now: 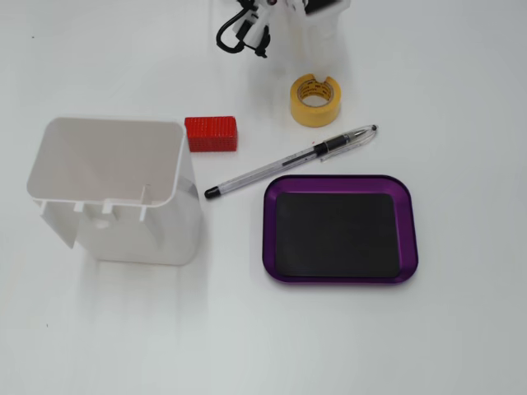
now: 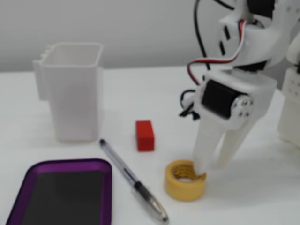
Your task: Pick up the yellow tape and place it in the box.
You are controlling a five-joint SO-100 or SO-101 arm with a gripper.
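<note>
The yellow tape (image 1: 315,102) lies flat on the white table, above the purple box (image 1: 338,179) and the pen. In a fixed view the tape (image 2: 184,186) sits at the front, right of the box (image 2: 61,163). My white gripper (image 2: 212,167) comes down on the tape from above. One finger (image 2: 202,157) reaches into the tape's hole at its far right side, and the other stands just outside the roll. The jaws are open and straddle the tape's wall. In a fixed view part of the white gripper shows above the tape. The box is empty.
A clear pen (image 1: 290,161) lies diagonally between the tape and the box, close to the box's upper edge. A red block (image 1: 211,133) lies left of the tape. A tall white container (image 1: 115,189) stands at the left. Arm cables (image 1: 241,33) hang at the top.
</note>
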